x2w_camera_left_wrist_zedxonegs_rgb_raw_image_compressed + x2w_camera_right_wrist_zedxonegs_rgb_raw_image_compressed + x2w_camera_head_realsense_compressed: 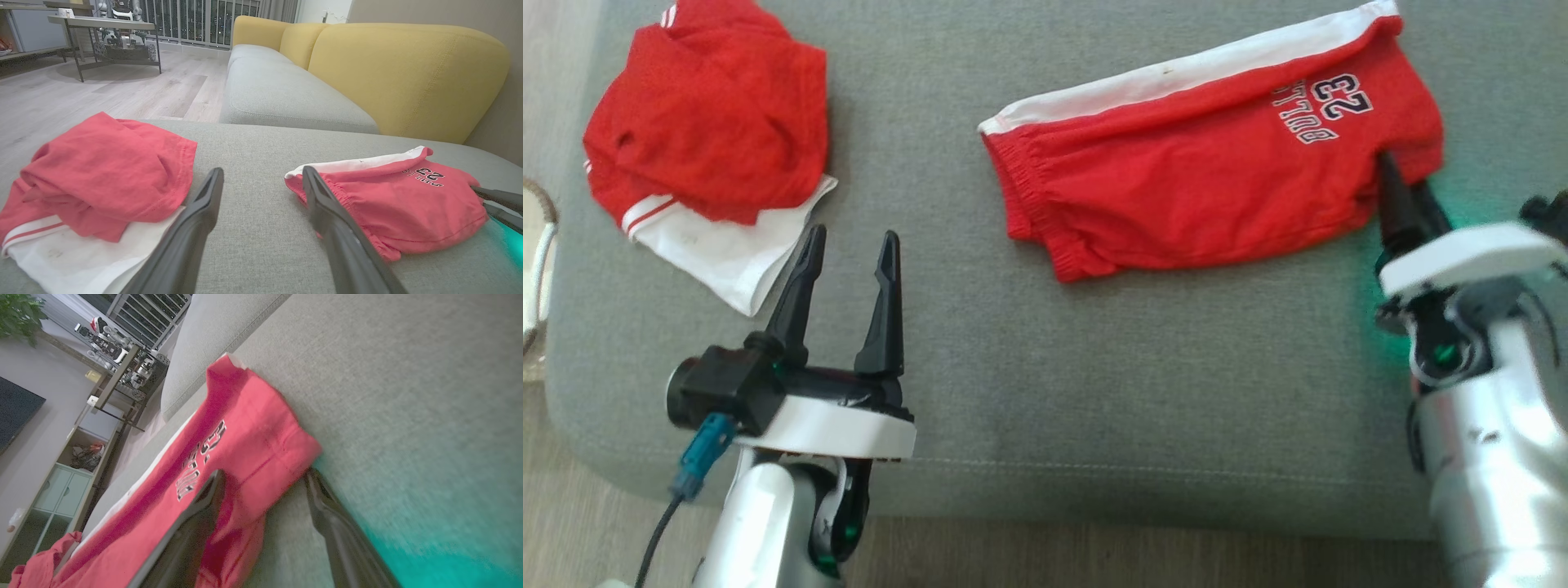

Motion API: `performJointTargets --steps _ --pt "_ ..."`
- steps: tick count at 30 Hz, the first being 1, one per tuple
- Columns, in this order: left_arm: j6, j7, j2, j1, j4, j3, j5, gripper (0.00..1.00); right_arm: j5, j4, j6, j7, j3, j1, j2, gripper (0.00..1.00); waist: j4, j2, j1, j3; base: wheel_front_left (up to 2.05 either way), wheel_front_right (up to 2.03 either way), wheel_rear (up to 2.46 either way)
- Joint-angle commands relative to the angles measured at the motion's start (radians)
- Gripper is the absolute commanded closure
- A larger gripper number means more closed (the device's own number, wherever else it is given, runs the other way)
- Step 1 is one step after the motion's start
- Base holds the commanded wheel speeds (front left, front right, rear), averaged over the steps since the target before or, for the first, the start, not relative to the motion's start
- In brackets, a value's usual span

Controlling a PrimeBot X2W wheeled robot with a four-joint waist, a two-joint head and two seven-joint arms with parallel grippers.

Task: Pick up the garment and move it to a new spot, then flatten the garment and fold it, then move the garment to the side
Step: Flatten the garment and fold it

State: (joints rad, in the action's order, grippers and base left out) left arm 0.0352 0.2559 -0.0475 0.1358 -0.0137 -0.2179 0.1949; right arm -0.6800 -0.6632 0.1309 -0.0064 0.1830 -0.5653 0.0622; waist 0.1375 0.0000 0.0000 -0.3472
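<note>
**Right gripper spread wide at the corner of the red shorts**

Right gripper (pixel 264 473) stands with its two dark fingers far apart and nothing clamped between them. In the right wrist view one finger lies over the red cloth and the other over bare cushion just beside the hem, so the cloth's edge falls in the gap. In the head view the fingertips meet the near right corner of the red shorts (pixel 1201 171); whether they press on the fabric cannot be told. A green glow spreads over the cushion beside this gripper.

The shorts lie folded flat on the right half of the grey cushion (pixel 1094 367). Their gathered waistband points left and the hem right. A white stripe runs along the far edge, and a dark-and-white print with the number 23 sits near the far right end, turned sideways from the robot's side.

Left gripper (pixel 854 233) hovers above the near left part of the cushion, fingers also fully parted and holding nothing. It points away from the robot, toward the gap between the two garments.

Just beyond it, at the far left, a crumpled red and white garment (pixel 703 122) lies in a heap, well apart from the shorts.

Pale wooden floor (pixel 572 523) shows along the near and left edges of the cushion. In the left wrist view a sofa (pixel 408 73) with a grey seat and yellow back stands beyond the cushion.
</note>
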Motion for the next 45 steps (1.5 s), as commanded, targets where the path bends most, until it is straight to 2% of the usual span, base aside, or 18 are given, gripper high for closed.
performJointTargets --steps 1,8,16,17,18,19,27,36,39,45 --pt "-0.002 0.006 -0.003 0.031 0.039 0.026 0.004 0.0 -0.024 -0.011 0.0 0.02 -0.018 -0.039 -0.012 0.0 0.014 0.0 0.0 -0.01 0.0 0.0 0.0" --pt "-0.002 0.006 -0.003 0.039 0.04 0.018 0.01 0.0 -0.056 -0.154 0.0 0.077 0.032 -0.14 -0.012 0.0 0.046 0.0 0.0 -0.023 0.0 0.0 0.0" --pt "-0.011 0.006 -0.003 0.043 0.035 0.013 0.02 0.0 0.028 -0.264 0.0 0.115 0.052 -0.214 -0.011 0.0 0.067 0.0 0.0 -0.029 0.0 0.0 0.0" --pt "-0.011 0.006 -0.003 0.043 0.033 0.013 0.02 0.0 0.037 -0.275 0.0 0.119 0.055 -0.218 -0.011 0.07 0.069 0.0 0.0 -0.026 0.0 0.0 0.0" --pt "-0.012 0.006 -0.003 0.044 0.033 0.013 0.021 0.0 0.044 -0.283 0.0 0.121 0.057 -0.221 -0.011 0.62 0.071 0.0 0.0 -0.024 0.0 0.0 0.0" --pt "-0.013 0.006 -0.003 0.045 0.032 0.014 0.021 0.0 0.051 -0.29 0.0 0.125 0.058 -0.225 -0.011 1.0 0.071 0.0 0.0 -0.022 0.0 0.0 0.0" --pt "-0.019 0.006 -0.003 0.056 0.037 0.065 0.008 0.0 0.068 -0.28 0.0 0.089 0.053 -0.225 -0.011 1.0 0.062 0.0 0.0 0.006 0.0 0.0 0.0" --pt "-0.017 0.006 -0.003 0.034 0.028 0.077 0.008 0.0 0.068 -0.23 0.0 -0.004 0.089 -0.198 0.011 1.0 0.032 0.0 0.0 0.059 0.0 0.0 0.0" --pt "-0.02 0.006 -0.003 0.026 0.03 0.076 0.005 0.0 0.063 -0.219 0.0 -0.032 0.122 -0.182 0.018 1.0 0.019 0.0 0.0 0.073 0.0 0.0 0.0" --pt "-0.036 0.006 -0.003 0.006 0.05 0.088 0.005 0.0 0.148 -0.249 0.0 -0.101 0.237 -0.152 0.05 1.0 -0.006 0.0 0.0 0.099 0.0 0.0 0.0"
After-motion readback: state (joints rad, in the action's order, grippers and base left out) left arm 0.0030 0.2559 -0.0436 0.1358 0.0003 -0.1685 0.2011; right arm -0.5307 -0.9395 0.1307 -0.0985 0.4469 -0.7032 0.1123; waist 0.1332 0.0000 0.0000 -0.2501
